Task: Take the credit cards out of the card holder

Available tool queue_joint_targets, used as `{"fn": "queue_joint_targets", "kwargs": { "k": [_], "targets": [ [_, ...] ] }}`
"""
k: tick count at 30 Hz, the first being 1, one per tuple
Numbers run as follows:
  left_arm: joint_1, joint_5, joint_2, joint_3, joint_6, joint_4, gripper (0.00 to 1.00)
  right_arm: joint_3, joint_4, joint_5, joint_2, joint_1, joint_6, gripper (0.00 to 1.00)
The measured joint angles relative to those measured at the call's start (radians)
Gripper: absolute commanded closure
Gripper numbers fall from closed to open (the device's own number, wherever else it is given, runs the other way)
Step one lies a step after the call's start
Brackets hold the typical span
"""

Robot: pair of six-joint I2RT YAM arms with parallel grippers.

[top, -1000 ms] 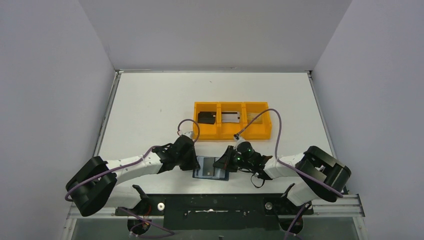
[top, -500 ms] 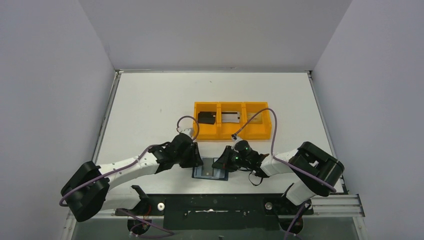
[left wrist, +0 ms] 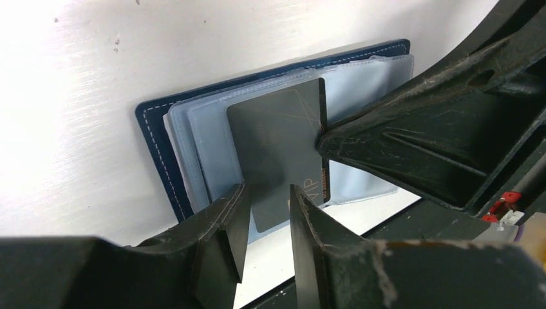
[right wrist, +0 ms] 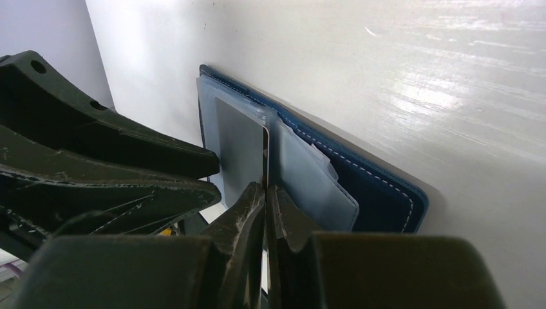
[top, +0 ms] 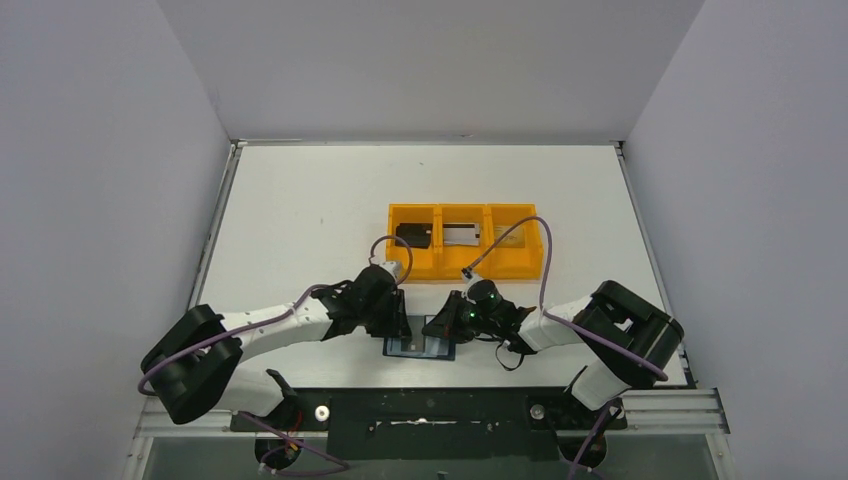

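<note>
1. Credit card, dark [left wrist: 277,141]: lies flat on the open card holder [left wrist: 158,145], almost wholly inside a clear blue-grey pocket, with only a thin strip along one long edge out. Its near end points toward the left gripper [left wrist: 268,188].
2. Left gripper: jaws parted with a clear gap and nothing clamped. The fingers [left wrist: 228,225] sit either side of the card's near end, and that end shows in the gap between them.
3. Right gripper [right wrist: 265,188]: jaws closed together. The tips rest against the long edge of the dark credit card. It cannot be told whether the edge is pinched or only touched.
4. Card holder: spread open with the inner side up, on the white table [top: 300,220] near its front edge. It lies between the two grippers, in front of the orange tray [top: 515,268] and apart from it.
5. Orange tray: three compartments. A black card [top: 412,236] lies in the left one and a silver card [top: 461,235] in the middle one.
</note>
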Motion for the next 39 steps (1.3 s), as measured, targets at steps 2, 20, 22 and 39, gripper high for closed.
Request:
{"fn": "queue_joint_targets", "kwargs": {
  "k": [2,20,22,39],
  "targets": [
    [-0.002,-0.016,0.010,0.012,-0.003,-0.014,0.76,0.000,0.000,0.000,0.000,0.000,0.003,0.96],
    [-0.028,-0.172,0.050,0.068,-0.032,-0.093,0.84,-0.039,0.050,0.002,-0.050,0.000,0.034,0.95],
    [-0.028,-0.176,0.050,0.068,-0.034,-0.093,0.84,-0.044,0.051,0.003,-0.053,0.000,0.037,0.95],
    [-0.041,-0.236,0.057,0.081,-0.038,-0.105,0.84,-0.055,0.035,0.005,-0.073,-0.001,0.042,0.95]
  ]
}}
